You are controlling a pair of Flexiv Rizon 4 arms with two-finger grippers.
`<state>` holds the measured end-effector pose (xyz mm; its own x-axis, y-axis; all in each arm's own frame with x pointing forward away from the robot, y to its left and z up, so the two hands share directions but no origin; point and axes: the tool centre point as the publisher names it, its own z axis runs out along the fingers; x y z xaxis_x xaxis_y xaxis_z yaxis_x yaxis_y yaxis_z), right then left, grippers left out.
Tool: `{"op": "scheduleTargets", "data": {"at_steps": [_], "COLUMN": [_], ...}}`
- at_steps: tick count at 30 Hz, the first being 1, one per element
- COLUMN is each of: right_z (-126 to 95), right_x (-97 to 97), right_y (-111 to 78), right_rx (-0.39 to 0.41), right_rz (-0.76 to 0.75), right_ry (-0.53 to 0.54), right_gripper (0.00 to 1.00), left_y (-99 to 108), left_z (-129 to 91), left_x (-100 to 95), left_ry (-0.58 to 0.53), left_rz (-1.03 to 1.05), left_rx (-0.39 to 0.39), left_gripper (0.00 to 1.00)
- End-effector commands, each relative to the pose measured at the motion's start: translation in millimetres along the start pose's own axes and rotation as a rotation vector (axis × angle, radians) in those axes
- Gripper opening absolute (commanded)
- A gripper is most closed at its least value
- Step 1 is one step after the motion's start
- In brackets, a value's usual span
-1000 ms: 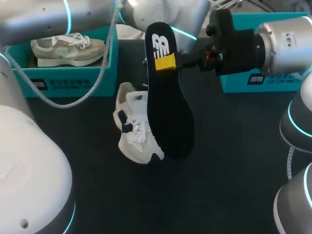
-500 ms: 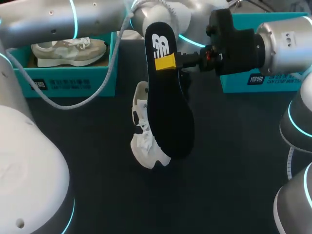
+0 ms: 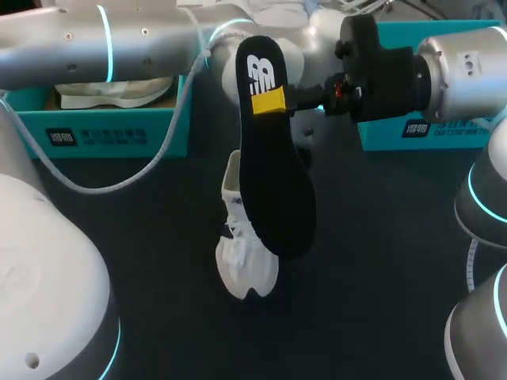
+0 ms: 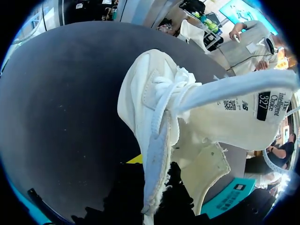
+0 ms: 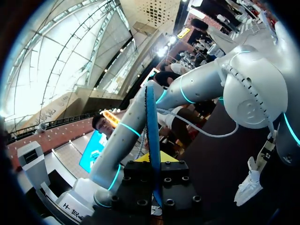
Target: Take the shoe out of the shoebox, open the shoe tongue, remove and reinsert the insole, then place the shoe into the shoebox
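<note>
A black insole [image 3: 276, 178] hangs upright over the middle of the table, and my right gripper [image 3: 268, 101] is shut on its heel end. In the right wrist view the insole [image 5: 152, 126] shows edge-on between the fingers of my right gripper [image 5: 155, 165]. Behind it hangs the white shoe [image 3: 244, 253], toe down; whether the toe touches the table I cannot tell. My left gripper [image 4: 152, 185] is shut on the shoe's collar edge. The shoe [image 4: 154, 93] fills the left wrist view, its labelled tongue [image 4: 239, 110] pulled out to one side. In the head view the insole hides my left gripper.
A teal shoebox [image 3: 103, 133] at the back left holds a second, beige shoe [image 3: 119, 91], partly covered by my left arm [image 3: 103, 43]. Another teal box [image 3: 396, 127] stands at the back right under my right arm. Dark table lies in front of the shoe.
My left arm has swung right and carried the shoe in behind the insole, turning it toe down. The right gripper and the insole have kept still.
</note>
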<state>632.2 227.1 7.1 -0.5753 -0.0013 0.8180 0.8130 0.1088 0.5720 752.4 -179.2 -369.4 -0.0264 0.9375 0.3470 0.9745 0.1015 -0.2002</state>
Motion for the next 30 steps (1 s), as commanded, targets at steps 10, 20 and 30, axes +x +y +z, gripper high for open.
{"op": "scheduleTargets", "data": {"at_steps": [10, 20, 30], "right_z": [3, 3, 3], "right_x": [0.0, 0.0, 0.0], "right_y": [0.0, 0.0, 0.0], "right_rx": [0.000, 0.000, 0.000], "right_rz": [0.001, 0.001, 0.001], "right_ry": [-0.004, -0.004, -0.004], "right_gripper": [0.00, 0.00, 0.00], "left_y": [0, -2, 35], "left_z": [23, -2, -73], "left_x": [-13.9, 1.7, 24.9], "left_ry": [0.026, -0.055, -0.292], "left_rz": [-0.041, -0.034, -0.091], "left_rx": [0.021, 0.033, 0.074], "left_gripper": [0.00, 1.00, 1.00]}}
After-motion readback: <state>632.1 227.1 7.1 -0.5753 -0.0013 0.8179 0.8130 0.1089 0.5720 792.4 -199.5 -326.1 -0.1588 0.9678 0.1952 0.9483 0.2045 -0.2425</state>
